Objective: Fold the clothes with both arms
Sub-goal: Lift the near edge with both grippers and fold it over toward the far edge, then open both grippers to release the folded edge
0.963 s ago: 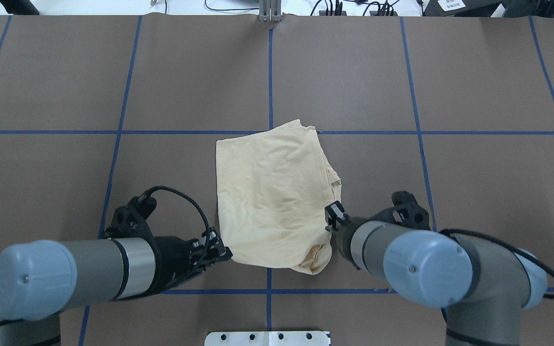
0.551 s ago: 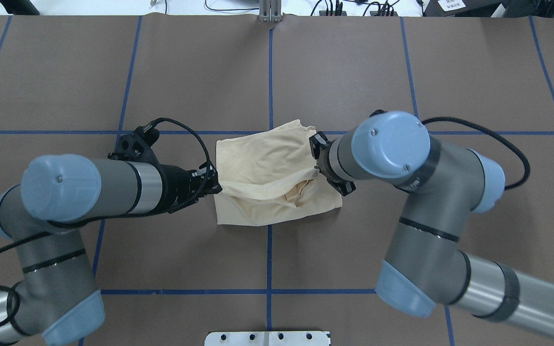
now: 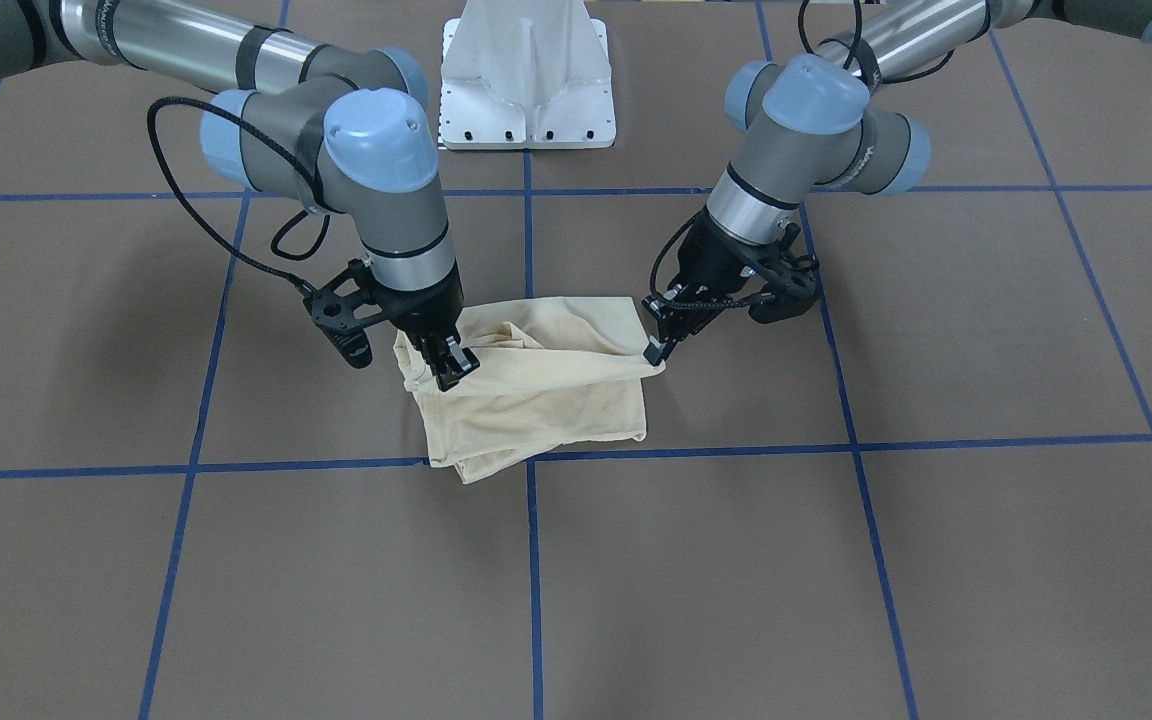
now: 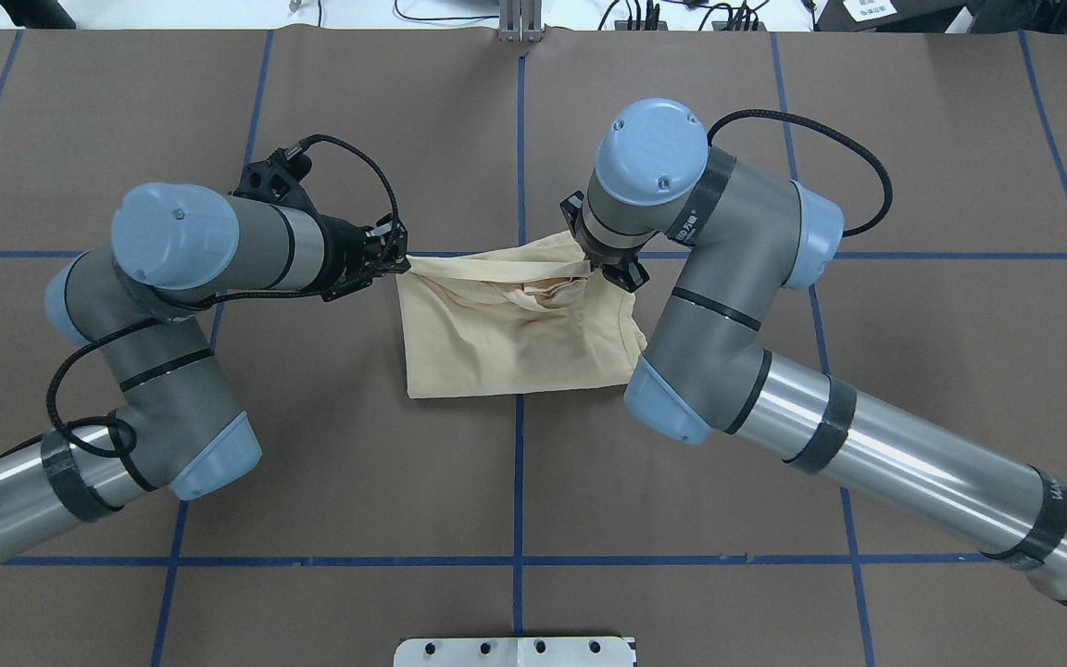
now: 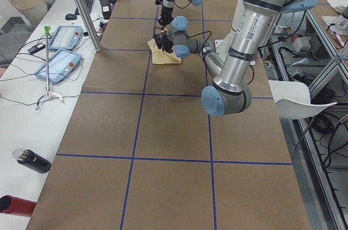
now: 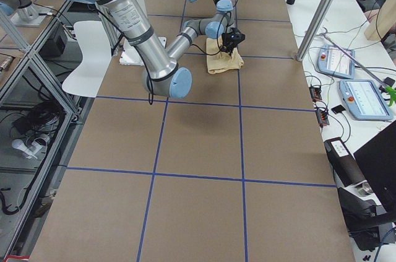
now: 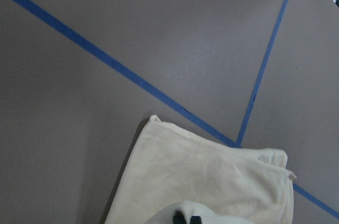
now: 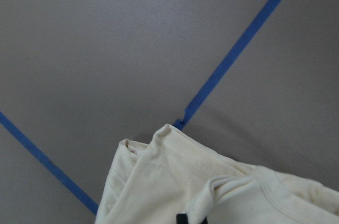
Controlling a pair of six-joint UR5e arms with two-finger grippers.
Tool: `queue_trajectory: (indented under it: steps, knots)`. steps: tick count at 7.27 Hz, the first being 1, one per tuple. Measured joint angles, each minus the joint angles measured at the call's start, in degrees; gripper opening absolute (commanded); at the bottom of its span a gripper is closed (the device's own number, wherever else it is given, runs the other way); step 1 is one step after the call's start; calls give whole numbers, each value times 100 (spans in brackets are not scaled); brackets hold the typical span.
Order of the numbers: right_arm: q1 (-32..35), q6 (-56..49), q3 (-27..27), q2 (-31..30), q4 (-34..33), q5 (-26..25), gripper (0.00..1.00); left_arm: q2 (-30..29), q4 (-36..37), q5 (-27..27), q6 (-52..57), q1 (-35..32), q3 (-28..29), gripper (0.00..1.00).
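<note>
The pale cream-yellow shirt lies in a folded bundle at the table's middle; its print is hidden. It also shows in the front view. My left gripper is shut on the shirt's upper layer at one corner, seen from overhead at the shirt's far left corner. My right gripper is shut on the same layer at the other corner, mostly hidden under its wrist from overhead. Both hold the layer low over the shirt's far edge. Each wrist view shows shirt fabric bunched at the fingertips.
The brown table bears a grid of blue tape lines. The white pedestal stands at the robot's side. Pendants, a metal pole and bottles lie along the far side, beyond the table.
Both arms have swung away from the robot, carrying the shirt's near edge up and over towards its far edge. The shirt is now folded in half and shorter.
</note>
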Motion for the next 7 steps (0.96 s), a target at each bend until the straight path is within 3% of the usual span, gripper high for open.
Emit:
queue_trajectory:
  steps: [1, 2, 3, 5, 7]
  knots:
    - [96, -75, -445, 74, 466, 140, 28, -110, -231, -7, 6, -25, 326, 4]
    - [217, -190, -769, 164, 702, 318, 99, -161, -415, -3, 12, -35, 566, 53]
    - [379, -380, -1155, 397, 803, 478, 100, -224, -554, 8, 49, -74, 806, 65]
    - [881, -989, -2077, 1032, 930, 1042, 100, -379, -651, 10, 375, -314, 1238, 67]
    - [1230, -1409, -2340, 1177, 982, 1541, 100, -421, -664, -13, 532, -463, 1349, 67]
